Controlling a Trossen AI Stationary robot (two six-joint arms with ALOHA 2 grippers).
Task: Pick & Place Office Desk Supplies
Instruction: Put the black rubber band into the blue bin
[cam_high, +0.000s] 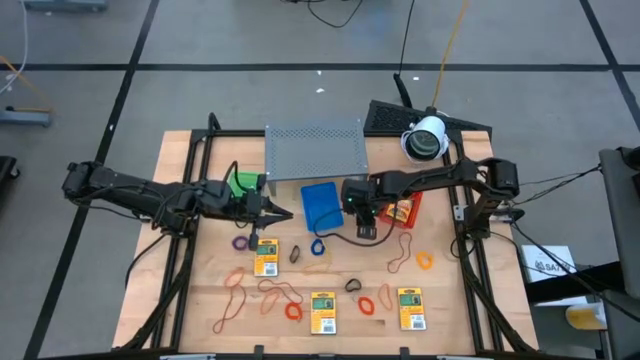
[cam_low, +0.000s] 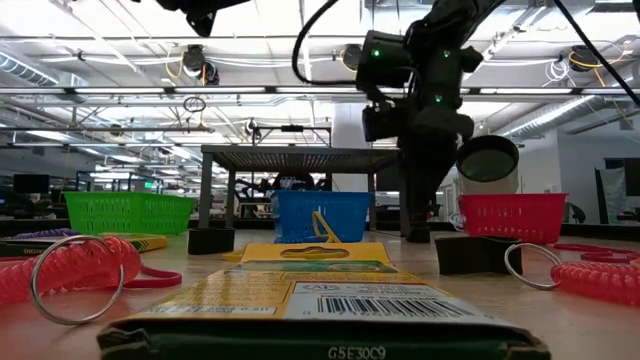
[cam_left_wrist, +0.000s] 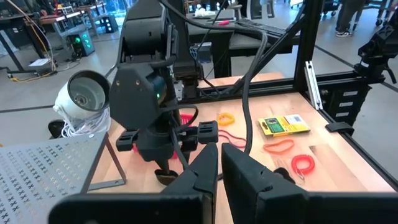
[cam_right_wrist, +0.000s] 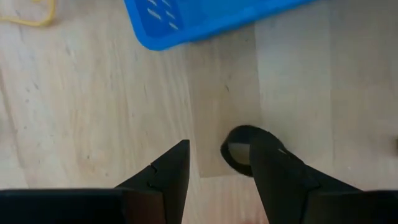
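a light wooden table (cam_high: 200, 300) carries yellow packets (cam_high: 322, 311), orange rubber-band loops (cam_high: 232, 300), small coloured rings (cam_high: 318, 246), green (cam_high: 240, 182), blue (cam_high: 320, 203) and red trays (cam_high: 405, 209), and a grey perforated shelf (cam_high: 315, 152).

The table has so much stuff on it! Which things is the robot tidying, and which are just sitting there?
To tidy: yellow packets, orange rubber bands, purple ring, dark clip.

Just there: blue tray, green tray, red tray, grey shelf.

Shelf (cam_high: 316, 152) behind trays; packets (cam_high: 323, 311), bands (cam_high: 282, 293) along table's (cam_high: 180, 300) near edge.
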